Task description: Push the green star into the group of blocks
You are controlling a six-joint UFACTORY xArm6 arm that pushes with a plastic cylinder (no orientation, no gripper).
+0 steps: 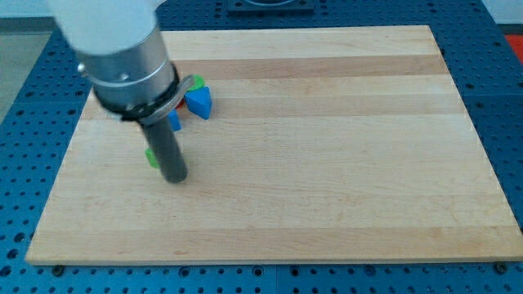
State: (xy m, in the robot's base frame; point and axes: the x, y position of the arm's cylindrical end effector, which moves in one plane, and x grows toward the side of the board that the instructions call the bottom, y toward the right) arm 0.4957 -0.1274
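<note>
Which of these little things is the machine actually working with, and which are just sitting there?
Part of the job:
- my tip, just right of the green block
- green block, mostly hidden behind the rod, shape unclear
- group by the arm: blue block, another blue piece, green piece

Just there:
- wooden board

Board: pale wooden board (327, 163), lengthwise grain in light/darker strips, fills most of view.
Base: blue perforated bench top (498, 98) w/ regular hole grid, seen on all sides of the board.
Top edge: dark fixture (270, 5) at view's top centre, prob. a mount, too cropped to tell.
Light: even, soft, faint sheen on wood.
</note>
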